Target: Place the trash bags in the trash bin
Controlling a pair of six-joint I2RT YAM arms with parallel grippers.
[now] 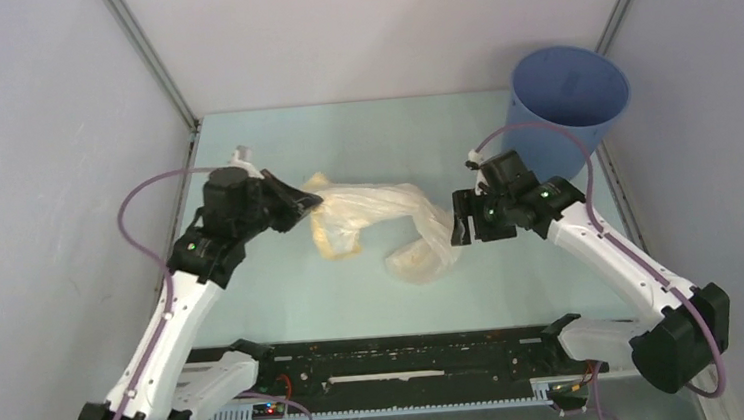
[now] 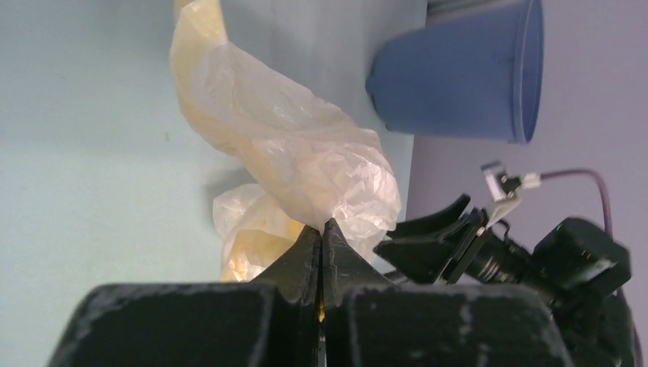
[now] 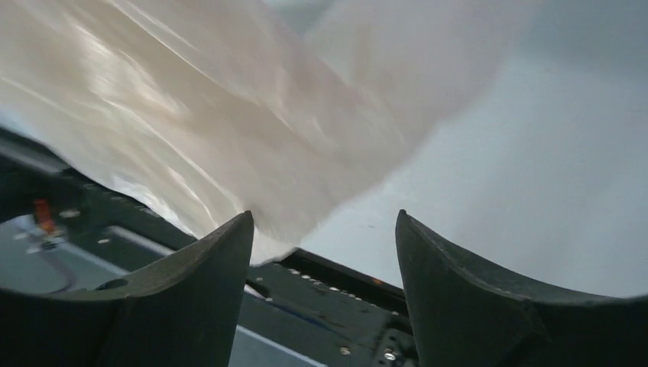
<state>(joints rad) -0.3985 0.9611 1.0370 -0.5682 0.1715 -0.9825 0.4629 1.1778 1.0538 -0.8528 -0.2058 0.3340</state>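
The translucent whitish trash bag [image 1: 379,219] with a yellow tint hangs stretched across the middle of the table. My left gripper [image 1: 309,203] is shut on its left end; the left wrist view shows the bag [image 2: 290,145] pinched between the closed tips [image 2: 322,229]. My right gripper [image 1: 458,225] is open at the bag's right end; the right wrist view shows the bag [image 3: 229,122] in front of its left finger [image 3: 221,252], with nothing between the jaws. The blue trash bin [image 1: 570,104] stands upright at the back right, behind the right arm.
The table is walled on the left, back and right. A black rail [image 1: 399,353] runs along the near edge between the arm bases. The bin also shows in the left wrist view [image 2: 458,76].
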